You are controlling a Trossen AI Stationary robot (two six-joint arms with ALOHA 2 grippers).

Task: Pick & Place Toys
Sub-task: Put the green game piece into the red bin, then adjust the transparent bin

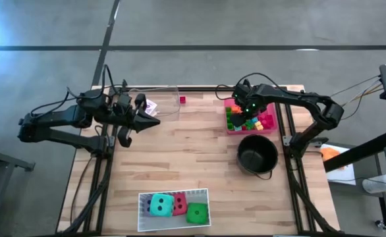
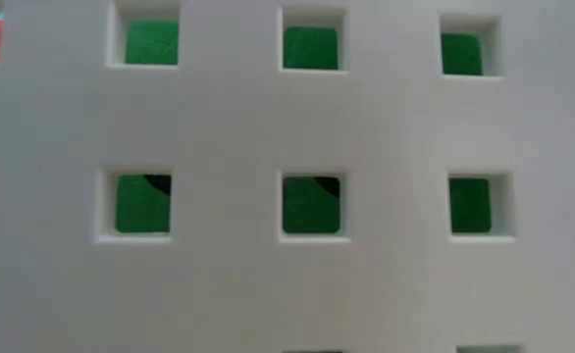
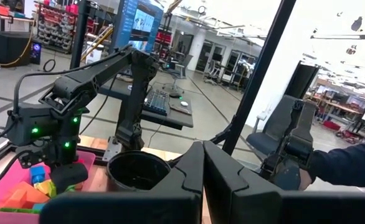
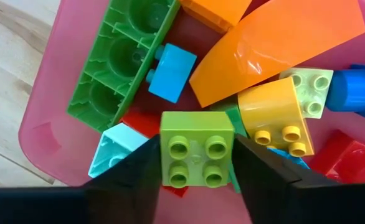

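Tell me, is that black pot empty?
Looks empty: the high view shows only dark floor inside the black pot, which stands upright beside the pink tray.

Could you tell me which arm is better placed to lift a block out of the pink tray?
The right: its hand straddles a lime block in the pink tray. The left hand waits shut, far across the table.

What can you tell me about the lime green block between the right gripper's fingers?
The lime green block is a square, glossy plastic brick with four round studs facing the wrist camera. It sits level atop the block pile in the pink tray, the right gripper straddling it, one dark finger on each side. Whether they grip it yet is unclear. A yellow brick adjoins it.
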